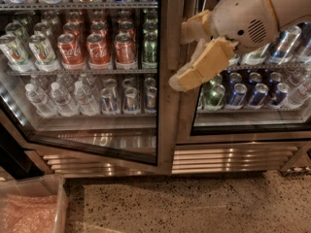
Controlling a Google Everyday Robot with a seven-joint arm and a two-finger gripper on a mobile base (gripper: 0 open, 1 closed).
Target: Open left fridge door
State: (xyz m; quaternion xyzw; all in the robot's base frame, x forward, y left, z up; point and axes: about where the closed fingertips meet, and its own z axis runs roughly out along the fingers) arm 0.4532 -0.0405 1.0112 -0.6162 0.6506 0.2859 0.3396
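Note:
The left fridge door point(166, 125) is a glass pane in a brushed steel frame. Red cans point(99, 48) and clear water bottles point(58, 98) show through it. It stands slightly ajar, its lower edge swung out from the cabinet. My gripper point(179, 57), with tan fingers point(204, 64) on a white wrist, is at the door's right steel edge at mid height. The fingers are spread apart, one above the other, and hold nothing. Whether they touch the frame I cannot tell.
The right glass door point(252, 130) is closed, with blue and green-white cans behind it. A steel kick grille point(223, 157) runs below. A clear bin with a pink liner point(29, 212) sits at the bottom left on the speckled floor point(194, 203).

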